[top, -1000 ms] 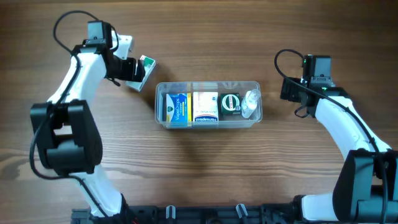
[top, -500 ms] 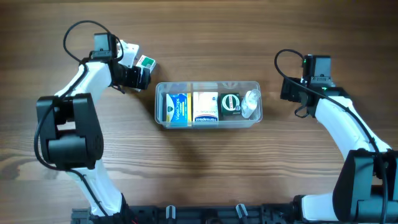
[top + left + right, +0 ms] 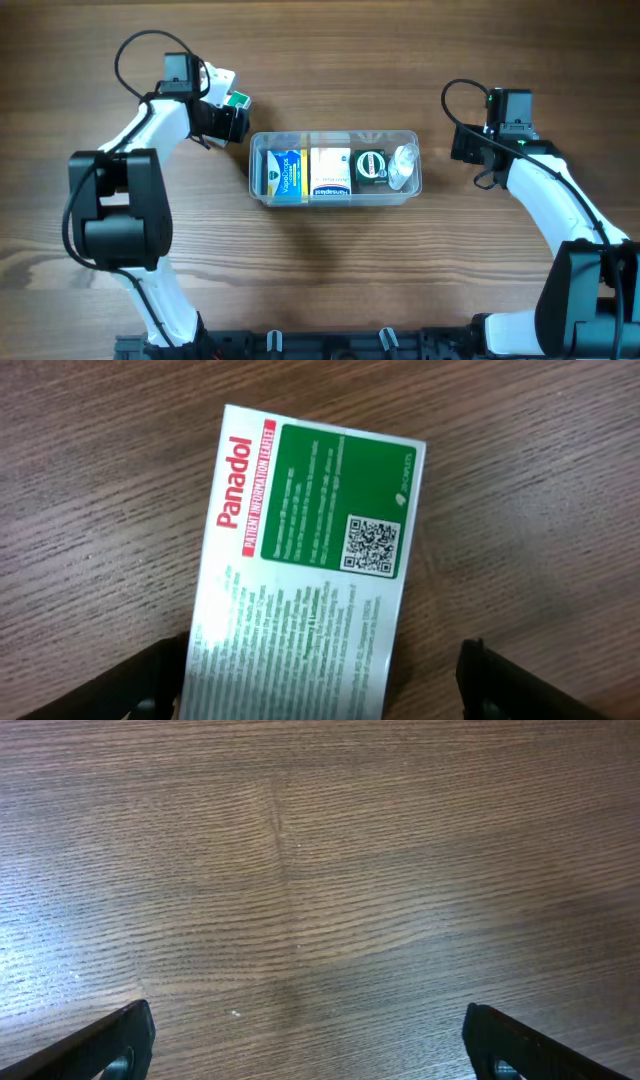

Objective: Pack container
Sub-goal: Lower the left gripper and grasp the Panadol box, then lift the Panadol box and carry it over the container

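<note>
**Panadol box waits outside a nearly full tub**

The wooden counter (image 3: 330,270) carries the container (image 3: 335,203) at its middle, long side across, so that either arm can reach it. Its contents sit side by side in one row, which I judge leaves little room for the last box.

The left pincer (image 3: 228,118) hangs just beyond the tub's left end, released, with its fingers spread wider than the Panadol box (image 3: 310,560) below them. One finger is at the box's edge and the other is well apart, a pose suited to closing on it. The right pincer (image 3: 310,1030) is likewise released and empty over bare wood, parked clear of the tub's right end.

The box reads "Panadol" in red beside a green panel with a QR code. In the tub, the blue box (image 3: 286,175) reads "VapoDrops". The white box (image 3: 331,172) has blue lettering too small to read. A square green-and-black box (image 3: 371,165) and a clear bottle (image 3: 402,165) follow.
</note>
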You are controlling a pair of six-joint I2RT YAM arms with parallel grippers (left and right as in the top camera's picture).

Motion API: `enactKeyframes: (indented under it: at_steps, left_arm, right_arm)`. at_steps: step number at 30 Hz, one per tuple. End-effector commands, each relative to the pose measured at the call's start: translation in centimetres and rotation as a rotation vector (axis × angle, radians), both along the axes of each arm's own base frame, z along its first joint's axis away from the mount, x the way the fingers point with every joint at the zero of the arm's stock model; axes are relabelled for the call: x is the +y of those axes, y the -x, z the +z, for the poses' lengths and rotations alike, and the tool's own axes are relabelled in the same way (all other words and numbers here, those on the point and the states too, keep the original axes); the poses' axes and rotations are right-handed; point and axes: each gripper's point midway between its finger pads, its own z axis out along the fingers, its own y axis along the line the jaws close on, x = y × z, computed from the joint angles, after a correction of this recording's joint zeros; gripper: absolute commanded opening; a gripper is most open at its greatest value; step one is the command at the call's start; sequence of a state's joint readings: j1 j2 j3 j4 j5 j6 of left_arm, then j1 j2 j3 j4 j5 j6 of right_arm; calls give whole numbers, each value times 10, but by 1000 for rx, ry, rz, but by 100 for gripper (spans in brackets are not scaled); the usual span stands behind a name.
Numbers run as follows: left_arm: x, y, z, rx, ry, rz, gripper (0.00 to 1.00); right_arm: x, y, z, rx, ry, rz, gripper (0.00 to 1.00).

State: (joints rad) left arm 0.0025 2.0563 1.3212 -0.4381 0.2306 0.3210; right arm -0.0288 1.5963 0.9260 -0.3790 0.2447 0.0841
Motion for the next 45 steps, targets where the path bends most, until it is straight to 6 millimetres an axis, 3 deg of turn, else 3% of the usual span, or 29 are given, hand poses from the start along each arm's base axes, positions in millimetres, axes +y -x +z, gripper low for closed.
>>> enactKeyframes:
  at_steps: [1, 7, 12, 16, 19, 22, 24, 28, 31, 35, 39, 45]
  left_arm:
    - [6, 11, -28, 67, -36, 4, 86]
    - [9, 11, -30, 69, -55, 12, 60]
    - [11, 11, -30, 67, -67, 16, 52]
    - [23, 5, -22, 40, -128, 42, 51]
    - [26, -3, 7, -27, -144, 54, 52]
    - [24, -6, 53, -106, -131, 77, 50]
    - [20, -4, 73, -138, -129, 70, 50]
    - [-6, 8, 124, -217, -117, 17, 50]
    - [-42, 25, 160, -280, -101, -63, 50]
    - [-88, 53, 187, -313, -80, -178, 50]
    - [-125, 87, 185, -263, -77, -294, 51]
    - [-142, 130, 159, -138, -113, -494, 53]
  right_arm:
    - [-2, 1, -3, 10, 18, -2, 100]
    - [-2, 1, -3, 10, 18, -2, 100]
    - [-2, 1, -3, 10, 17, -2, 100]
    - [-2, 1, -3, 10, 17, -2, 100]
    - [-2, 1, -3, 10, 18, -2, 100]
    - [-2, 1, -3, 10, 17, -2, 100]
    - [-2, 1, -3, 10, 17, -2, 100]
    - [-2, 1, -3, 10, 18, -2, 100]
    - [-2, 1, -3, 10, 17, -2, 100]
    - [-2, 1, -3, 10, 17, -2, 100]
    - [-2, 1, -3, 10, 17, -2, 100]
    - [-2, 1, -3, 10, 17, -2, 100]
